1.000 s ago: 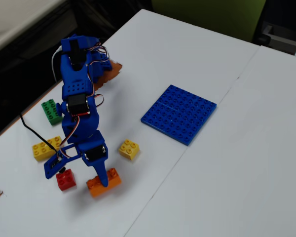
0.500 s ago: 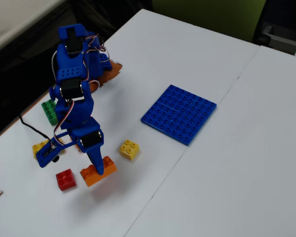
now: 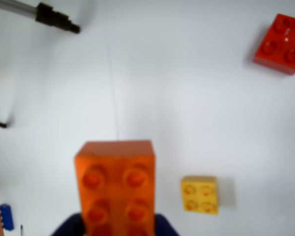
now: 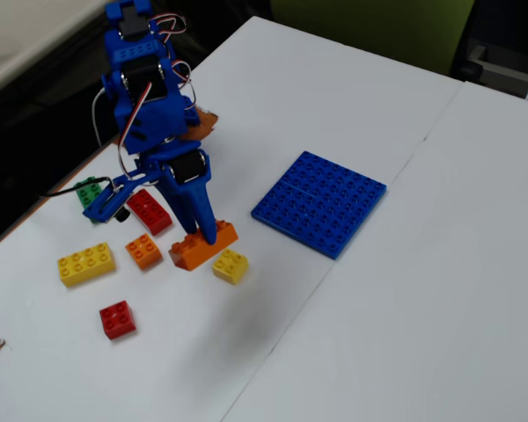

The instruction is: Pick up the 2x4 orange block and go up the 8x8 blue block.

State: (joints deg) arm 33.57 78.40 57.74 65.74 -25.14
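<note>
The orange block (image 4: 203, 245) is off the counter (image 4: 405, 299) now. A second ago it lay flat between the red brick (image 4: 117, 318) and the small yellow brick (image 4: 231, 265), with the jaws (image 4: 208, 236) already closed on it; half a second ago it was already tilted and rising. Now it hangs in the air, carried up and toward the blue plate (image 4: 319, 202), with the small yellow brick just below and beside it in the fixed view. The jaws are clamped on the orange block: in the wrist view the block (image 3: 115, 189) fills the lower middle, studs toward the camera, with the dark blue fingers (image 3: 69, 227) hugging its near end.

So the pick looks done, and what remains is the carry to the plate, which lies well apart to the right in the fixed view, flat and bare.

With the arm lifted, more bricks show near its base: a long red brick (image 4: 148, 212), a small orange brick (image 4: 143, 251), a long yellow brick (image 4: 86, 263) and part of a green brick (image 4: 89, 191). The wrist view looks down on the small yellow brick (image 3: 200, 194) and the red brick (image 3: 281, 43).

The counter is white and smooth, made of panels with thin seams between them. A black cable (image 4: 62, 195) runs onto it by the arm. Beyond the far edge the room is dark, with something yellow-green (image 4: 378, 31) at the top.
</note>
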